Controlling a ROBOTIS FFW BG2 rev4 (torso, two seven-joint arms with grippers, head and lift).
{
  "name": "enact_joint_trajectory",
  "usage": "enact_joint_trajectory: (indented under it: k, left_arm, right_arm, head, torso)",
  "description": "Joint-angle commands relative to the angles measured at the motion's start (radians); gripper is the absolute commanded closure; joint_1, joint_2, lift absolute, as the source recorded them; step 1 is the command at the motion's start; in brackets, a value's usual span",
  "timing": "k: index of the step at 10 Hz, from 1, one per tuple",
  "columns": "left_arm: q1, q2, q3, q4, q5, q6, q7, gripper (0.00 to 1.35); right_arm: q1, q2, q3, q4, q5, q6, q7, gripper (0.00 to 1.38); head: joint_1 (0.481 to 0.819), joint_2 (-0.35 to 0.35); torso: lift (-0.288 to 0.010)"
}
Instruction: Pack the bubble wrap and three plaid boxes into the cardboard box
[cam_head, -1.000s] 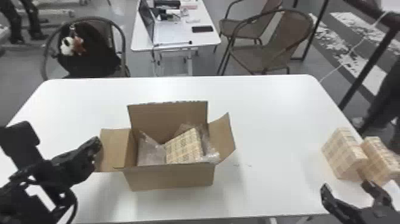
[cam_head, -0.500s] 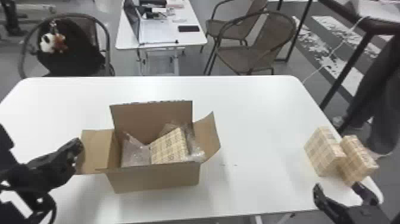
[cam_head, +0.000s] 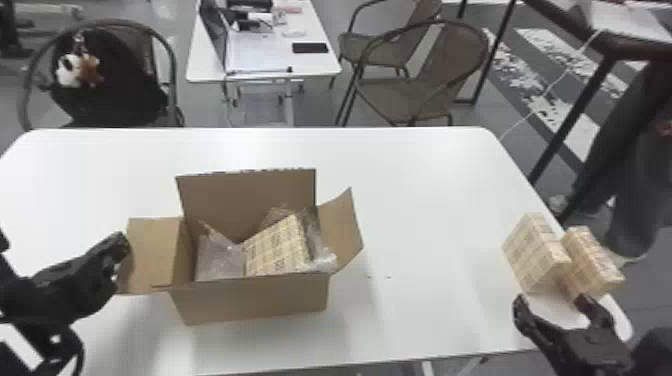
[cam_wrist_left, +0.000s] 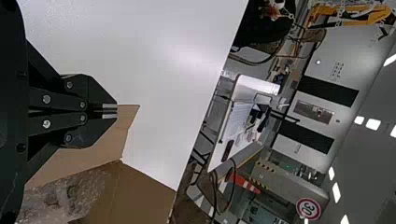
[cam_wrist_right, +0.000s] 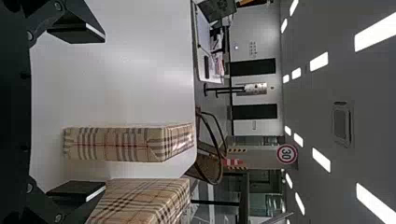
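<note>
In the head view my left gripper (cam_head: 122, 245) is at the outer edge of the left flap of the cardboard box (cam_head: 255, 302). In the left wrist view, that gripper (cam_wrist_left: 110, 110) has its fingers together in front of the flap. One plaid box (cam_head: 279, 250) lies tilted inside the carton, with bubble wrap (cam_head: 220, 257) around it. Two more plaid boxes, one (cam_head: 535, 255) left of the other (cam_head: 590, 262), stand at the table's right edge. My right gripper (cam_head: 552, 302) is open just on the near side of them. In the right wrist view, one plaid box (cam_wrist_right: 126, 143) lies between that gripper's (cam_wrist_right: 98, 112) spread fingers.
The white table (cam_head: 425, 180) has bare surface between the carton and the plaid boxes. The carton's right flap (cam_head: 342, 232) sticks outward and its back flap stands up. Chairs (cam_head: 420, 75) and a small desk (cam_head: 295, 65) are beyond the far edge.
The head view has turned to the right, so the scene has slid left in it. My right gripper has moved forward, closer to the two plaid boxes, with its fingers still apart.
</note>
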Motion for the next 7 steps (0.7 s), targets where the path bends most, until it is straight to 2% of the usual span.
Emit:
enact_joint_trajectory:
  k: [1, 7]
  left_arm:
    - [0.001, -0.003, 0.0, 0.0, 0.002, -0.002, 0.0, 1.21]
    - [0.001, -0.003, 0.0, 0.0, 0.002, -0.005, 0.0, 1.21]
  right_arm:
    - [-0.028, 0.002, 0.0, 0.031, 0.005, -0.007, 0.0, 0.18]
    - [-0.12, 0.001, 0.003, 0.128, 0.036, -0.063, 0.006, 0.18]
  head:
    - [0.695, -0.088]
    - [0.695, -0.091]
  torso:
    - [-0.148]
    - [-0.148]
